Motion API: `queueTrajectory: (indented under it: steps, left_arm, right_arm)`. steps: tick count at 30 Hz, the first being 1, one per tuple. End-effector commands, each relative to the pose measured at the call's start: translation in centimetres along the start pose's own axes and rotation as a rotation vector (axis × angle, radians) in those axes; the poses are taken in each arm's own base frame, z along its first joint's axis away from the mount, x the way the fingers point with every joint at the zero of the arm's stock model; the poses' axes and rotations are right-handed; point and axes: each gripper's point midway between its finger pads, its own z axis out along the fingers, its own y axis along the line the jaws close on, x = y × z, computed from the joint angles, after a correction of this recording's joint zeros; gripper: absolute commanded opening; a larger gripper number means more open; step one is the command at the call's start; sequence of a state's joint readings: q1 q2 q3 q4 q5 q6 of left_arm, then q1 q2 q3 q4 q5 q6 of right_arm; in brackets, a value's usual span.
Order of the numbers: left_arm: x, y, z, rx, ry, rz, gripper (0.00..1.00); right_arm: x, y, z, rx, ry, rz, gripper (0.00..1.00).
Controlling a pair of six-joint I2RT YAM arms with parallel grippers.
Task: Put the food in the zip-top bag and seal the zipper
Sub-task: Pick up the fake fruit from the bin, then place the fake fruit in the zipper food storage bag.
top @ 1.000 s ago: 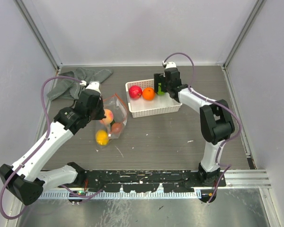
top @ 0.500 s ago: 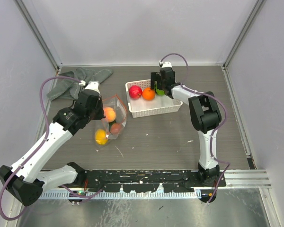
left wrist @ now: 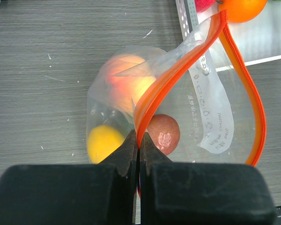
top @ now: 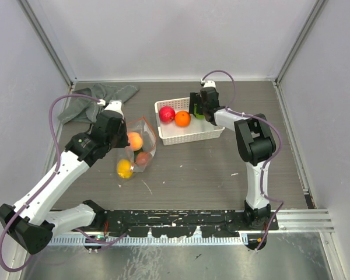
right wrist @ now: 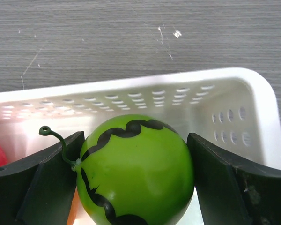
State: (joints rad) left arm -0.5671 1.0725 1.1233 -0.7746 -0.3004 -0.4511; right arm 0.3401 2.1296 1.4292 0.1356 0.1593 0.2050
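The zip-top bag lies on the table with its mouth held up. My left gripper is shut on its orange zipper. Inside the bag are a peach fruit, a dark brown one and a yellow one. My right gripper is down in the white basket, and its fingers touch both sides of a green fruit with black stripes. A red fruit and an orange fruit lie beside it in the basket.
A grey cloth is crumpled at the back left, behind the left arm. The basket stands just right of the bag, close to its open mouth. Grey walls enclose the table on three sides.
The right wrist has shifted slightly inside the basket and its jaws have closed in onto the green fruit. The left arm and the bag have stayed put.
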Motion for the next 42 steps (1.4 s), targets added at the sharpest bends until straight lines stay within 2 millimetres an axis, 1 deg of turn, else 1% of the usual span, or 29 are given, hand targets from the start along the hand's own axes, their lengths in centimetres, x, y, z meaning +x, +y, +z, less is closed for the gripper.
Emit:
queueTrajectory:
  steps: [1, 4, 8, 13, 16, 17, 19, 24, 27, 29, 34, 42]
  left_arm:
    - [-2.3, -0.5, -1.0, 0.033, -0.079, -0.020, 0.00]
    - [-2.4, -0.6, -1.2, 0.040, -0.083, -0.022, 0.00]
    - [-2.6, -0.8, -1.5, 0.050, -0.089, -0.024, 0.00]
    - [-2.6, -0.8, -1.8, 0.054, -0.080, -0.028, 0.00]
    - [-2.4, -0.8, -1.9, 0.053, -0.071, -0.025, 0.00]
    - [-2.4, -0.8, -1.9, 0.053, -0.069, -0.025, 0.00]
    - [-2.3, -0.7, -2.0, 0.054, -0.064, -0.024, 0.00]
    - [-2.2, -0.7, -2.4, 0.055, -0.048, -0.018, 0.00]
    - [-2.1, -0.4, -2.9, 0.045, -0.033, -0.006, 0.00]
    - [-2.0, -0.3, -3.2, 0.039, -0.022, 0.003, 0.00]
    - [-1.7, -0.1, -3.4, 0.036, 0.000, 0.009, 0.00]
    - [-1.5, -0.7, -3.4, 0.057, 0.026, 0.009, 0.00]
  right_arm:
    - [-2.8, -0.5, -2.8, 0.000, -0.053, 0.000, 0.67]
    - [-3.7, -0.5, -4.3, -0.007, -0.073, -0.004, 0.58]
    - [-4.8, -0.2, -6.2, -0.028, -0.090, -0.010, 0.50]
    - [-6.3, 0.3, -8.9, -0.071, -0.120, 0.000, 0.45]
    - [-7.3, 1.2, -11.0, -0.118, -0.147, 0.020, 0.43]
    - [-7.2, 1.5, -11.6, -0.134, -0.148, 0.021, 0.42]
    - [-7.7, 2.4, -12.9, -0.165, -0.162, 0.024, 0.41]
    - [-8.5, 5.1, -16.2, -0.247, -0.197, 0.020, 0.41]
    - [-8.8, 7.0, -18.5, -0.298, -0.220, 0.005, 0.41]
    - [-9.1, 8.4, -20.3, -0.336, -0.246, 0.003, 0.41]
    - [-9.1, 12.6, -24.7, -0.454, -0.294, -0.018, 0.41]
    - [-9.4, 18.1, -31.7, -0.638, -0.373, -0.052, 0.41]
